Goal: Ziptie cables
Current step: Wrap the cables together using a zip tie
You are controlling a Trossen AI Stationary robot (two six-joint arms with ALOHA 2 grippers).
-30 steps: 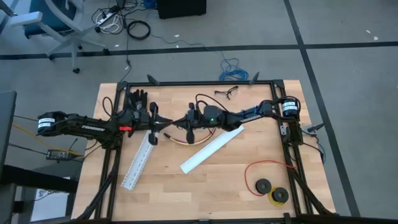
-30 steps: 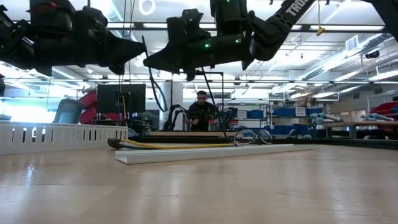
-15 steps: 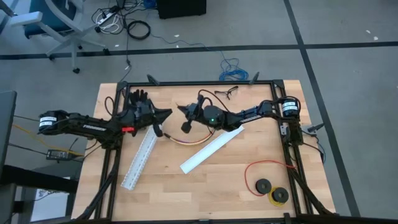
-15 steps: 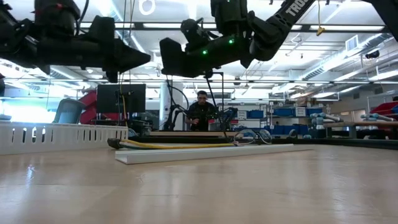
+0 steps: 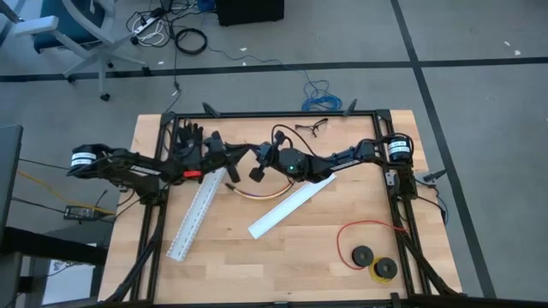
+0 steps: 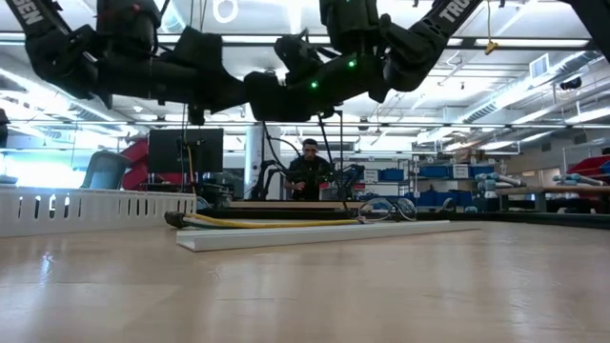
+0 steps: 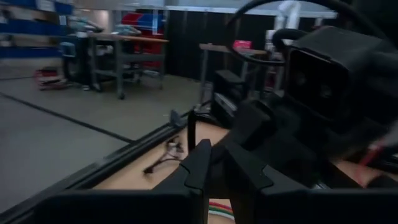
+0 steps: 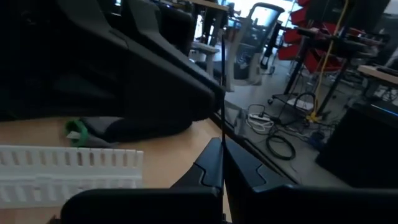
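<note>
The cables (image 5: 247, 191) lie slack on the table between the two white channels, a thin coloured bundle. The low view shows them as yellow strands (image 6: 276, 224) ending in a dark plug (image 6: 172, 219). Both grippers hang above them, tip to tip. My left gripper (image 5: 245, 154) comes from the table's left and is shut (image 7: 216, 163). My right gripper (image 5: 258, 156) comes from the right, shut (image 8: 222, 152) on a thin dark strip (image 8: 222, 81), seemingly a zip tie. In the low view the tips meet (image 6: 254, 95) well above the table. My left gripper's shut tips (image 8: 214, 94) reach the thin strip from the table's left, but I cannot tell whether they touch it. My right gripper pinches the strip's lower end (image 8: 222, 138) between its two fingers. The strip stands straight out past the fingertips, clear of the table.
Two white channels lie on the table, a slotted one on the left (image 5: 195, 214) and a plain one slanting at centre (image 5: 291, 205). A red wire loop with black spools (image 5: 368, 248) sits near the right corner. Glasses (image 5: 310, 128) and a black glove (image 5: 187, 137) lie at the far edge. A person (image 6: 310, 171) stands beyond the table.
My left gripper has moved toward the table's right until its tip meets my right gripper. My right gripper has drawn back a little to the right and turned. The cables have stayed on the table.
</note>
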